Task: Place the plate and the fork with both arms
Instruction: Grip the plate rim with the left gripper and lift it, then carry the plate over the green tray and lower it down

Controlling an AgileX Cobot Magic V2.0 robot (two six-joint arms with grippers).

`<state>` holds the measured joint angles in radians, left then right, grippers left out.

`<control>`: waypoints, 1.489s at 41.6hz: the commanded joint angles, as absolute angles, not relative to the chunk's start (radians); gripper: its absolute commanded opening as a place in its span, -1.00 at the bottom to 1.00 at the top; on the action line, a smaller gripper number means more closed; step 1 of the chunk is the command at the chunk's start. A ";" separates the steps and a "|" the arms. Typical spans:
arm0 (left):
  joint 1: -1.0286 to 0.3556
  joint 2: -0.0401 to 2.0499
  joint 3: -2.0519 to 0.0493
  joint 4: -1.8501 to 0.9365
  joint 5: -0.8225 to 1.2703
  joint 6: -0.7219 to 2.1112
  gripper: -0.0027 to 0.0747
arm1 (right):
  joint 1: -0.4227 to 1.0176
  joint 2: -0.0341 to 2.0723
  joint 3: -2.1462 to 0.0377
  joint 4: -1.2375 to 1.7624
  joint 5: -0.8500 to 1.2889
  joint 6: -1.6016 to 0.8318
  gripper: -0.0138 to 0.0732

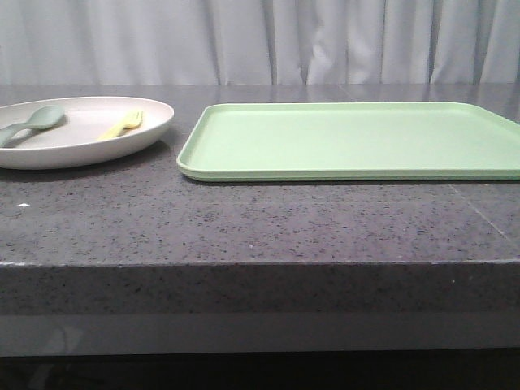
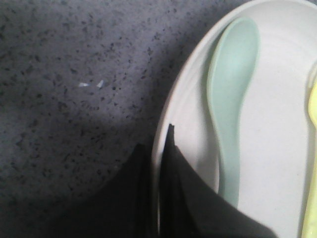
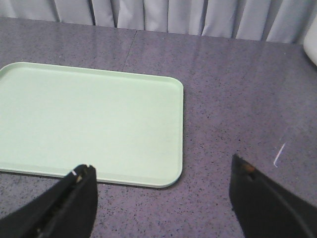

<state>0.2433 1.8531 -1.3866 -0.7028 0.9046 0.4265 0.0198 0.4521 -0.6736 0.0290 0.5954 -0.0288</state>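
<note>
From my feed, left gripper (image 2: 159, 198) pinches the matte cream plate (image 1: 122, 142) rim, fork (image 1: 122, 125) and spoon (image 1: 36, 122) inside, smooth green tray (image 1: 349, 138) at 3 o'clock, right gripper (image 3: 163, 198) gaping apart over speckled stone counter (image 1: 244, 219).

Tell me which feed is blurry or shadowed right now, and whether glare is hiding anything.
Left wrist view: soft and very close; the spoon and plate rim are blurred, the left hand a dark shape throwing shadow on the counter. Front view: sharp, even light, the fork readable. Right wrist view: clear, only a mild sheen on the tray; nothing hidden.
</note>
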 commanded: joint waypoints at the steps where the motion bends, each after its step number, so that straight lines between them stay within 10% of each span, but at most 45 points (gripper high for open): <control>1: 0.238 1.804 -1.412 -0.745 0.914 0.425 -0.98 | 0.014 0.465 -0.703 0.017 0.519 -0.034 0.63; 20: 0.148 1.733 -1.514 -0.782 0.934 0.265 -0.98 | 0.014 0.465 -0.703 0.017 0.519 -0.034 0.63; 62: -0.548 1.941 -1.831 -0.198 0.643 -0.699 -0.98 | 0.014 0.465 -0.703 0.017 0.519 -0.034 0.63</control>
